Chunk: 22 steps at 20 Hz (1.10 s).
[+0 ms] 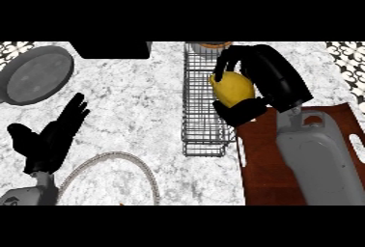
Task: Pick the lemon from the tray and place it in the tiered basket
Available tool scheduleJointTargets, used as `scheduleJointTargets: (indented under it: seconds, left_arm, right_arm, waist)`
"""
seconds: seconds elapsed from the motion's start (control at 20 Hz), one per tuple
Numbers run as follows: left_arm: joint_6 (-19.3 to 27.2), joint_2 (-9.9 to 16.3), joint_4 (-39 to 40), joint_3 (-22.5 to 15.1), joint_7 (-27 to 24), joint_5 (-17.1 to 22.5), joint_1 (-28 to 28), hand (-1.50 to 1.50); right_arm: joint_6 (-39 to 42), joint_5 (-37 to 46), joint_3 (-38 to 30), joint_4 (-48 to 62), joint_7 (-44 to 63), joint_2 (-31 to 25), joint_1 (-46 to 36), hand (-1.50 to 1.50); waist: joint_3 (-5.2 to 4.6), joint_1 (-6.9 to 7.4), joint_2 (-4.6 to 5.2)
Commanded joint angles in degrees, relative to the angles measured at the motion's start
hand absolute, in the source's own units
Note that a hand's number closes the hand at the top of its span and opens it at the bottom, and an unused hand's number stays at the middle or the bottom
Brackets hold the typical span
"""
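My right hand (274, 79) is curled round the yellow lemon (231, 89), fingers above it and thumb below. It holds the lemon over the right side of the wire tiered basket (202, 125), which stands on the marble counter. The brown tray (267, 159) lies at the lower right, mostly under my right forearm. My left hand (50, 135) rests open at the lower left, fingers straight and pointing up, far from the basket.
A grey round pan (35, 75) sits at the upper left. A black box (110, 49) stands at the back edge. A ring-shaped rim of a bowl or plate (135, 166) shows near the bottom. An orange-brown object (214, 45) peeks behind the basket.
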Motion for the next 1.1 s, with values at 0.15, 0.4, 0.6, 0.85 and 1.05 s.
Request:
scheduleJointTargets:
  seconds: [0.15, 0.4, 0.6, 0.85, 1.05]
  left_arm:
    - [-1.23, 0.17, -0.27, 1.11, 0.49, 0.48, -0.46, 0.0]
    - [-1.39, -0.84, -1.1, 0.9, -1.03, -0.44, 0.46, 0.0]
    - [-2.36, -0.75, 1.21, 1.3, -1.21, 0.33, 0.77, 0.0]
    - [-2.11, -0.88, -6.87, 1.05, 3.95, 0.45, 3.89, 0.0]
    - [-4.58, 1.35, -5.02, 3.36, 3.3, 1.91, 2.01, 0.0]
  right_arm:
    - [-10.11, 9.31, 2.88, 12.09, -5.46, 5.69, -2.5, 1.5]
    - [-13.58, 13.01, 2.7, 15.75, -6.17, 7.98, -3.91, 1.5]
    - [-23.5, 7.66, -0.34, 19.05, -9.67, 9.72, -5.31, 1.5]
    - [-23.24, 8.9, -0.48, 24.62, -10.63, 9.8, -7.87, -1.5]
    - [-27.71, 5.86, 1.88, 26.95, -11.2, 9.83, -9.18, -1.5]
  waist:
    - [0.01, 0.4, 0.13]
    - [0.01, 0.17, 0.06]
    - [0.02, 0.49, 0.17]
    - [0.03, 0.36, -0.01]
    - [0.02, 0.47, 0.01]
